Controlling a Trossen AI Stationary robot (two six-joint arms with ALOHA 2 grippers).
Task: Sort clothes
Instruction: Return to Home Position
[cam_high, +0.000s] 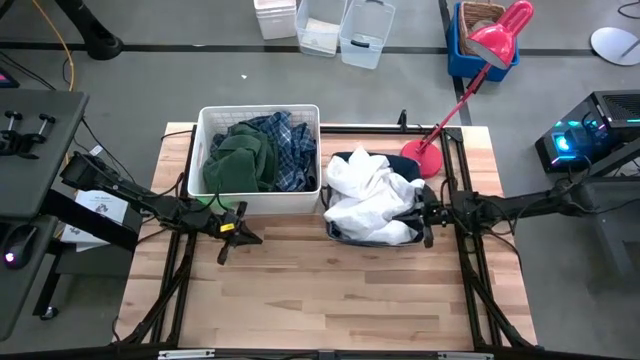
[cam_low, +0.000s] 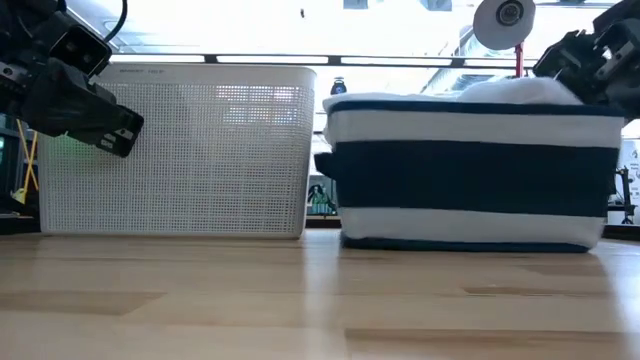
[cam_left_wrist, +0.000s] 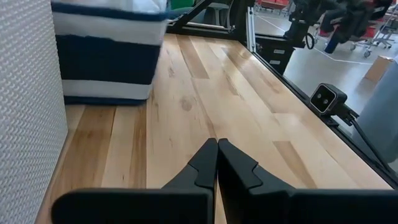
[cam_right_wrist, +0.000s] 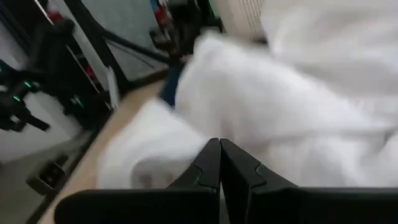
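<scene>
1. Table. Your wooden table (cam_high: 330, 300) carried two bins along its far half. One dark arm reached in over it from each side.

2. White bin. You had the white perforated bin (cam_low: 180, 150) on the left of the pair. Its near wall stood upright and square to the table's front edge.

3. Navy bin. The navy-and-white striped fabric bin (cam_low: 470, 170) sat just to the right of the white one. The low view showed only a narrow gap between their walls.

4. White garments. A heap of white garments (cam_high: 372, 195) filled the navy bin and rose above its rim.

5. Green garment. The dark green garment (cam_high: 238, 160) lay bunched in the left part of the white bin.

6. Plaid shirt. The blue-and-white plaid shirt (cam_high: 292, 150) lay in the same bin, against the green garment, filling the right and far parts.

7. Left gripper. Your left gripper (cam_left_wrist: 217, 146) hung clear of the table, just in front of the white bin's near wall and towards its left end. It pointed across the table towards the navy bin. Its fingers were pressed together along their length, with nothing between them.

8. Right gripper. Your right gripper (cam_right_wrist: 219, 146) hung at the right end of the navy bin, above the rim, facing the white heap. Its fingers met with no gap, and no fabric showed between them.
</scene>
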